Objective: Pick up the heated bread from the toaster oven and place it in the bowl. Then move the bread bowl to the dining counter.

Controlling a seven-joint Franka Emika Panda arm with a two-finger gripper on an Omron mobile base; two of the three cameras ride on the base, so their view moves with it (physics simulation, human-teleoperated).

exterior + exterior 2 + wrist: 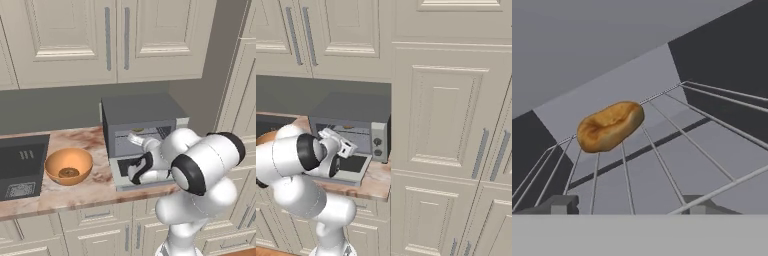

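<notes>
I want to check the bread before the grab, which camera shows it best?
The hand view: the heated bread lies large and unobstructed on the wire rack inside the toaster oven. The left and right base views show just a small golden sliver of it in the oven opening.

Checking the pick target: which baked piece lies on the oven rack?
The heated bread, a golden-brown lump on the wire rack; the darker ring lies in the bowl.
</notes>
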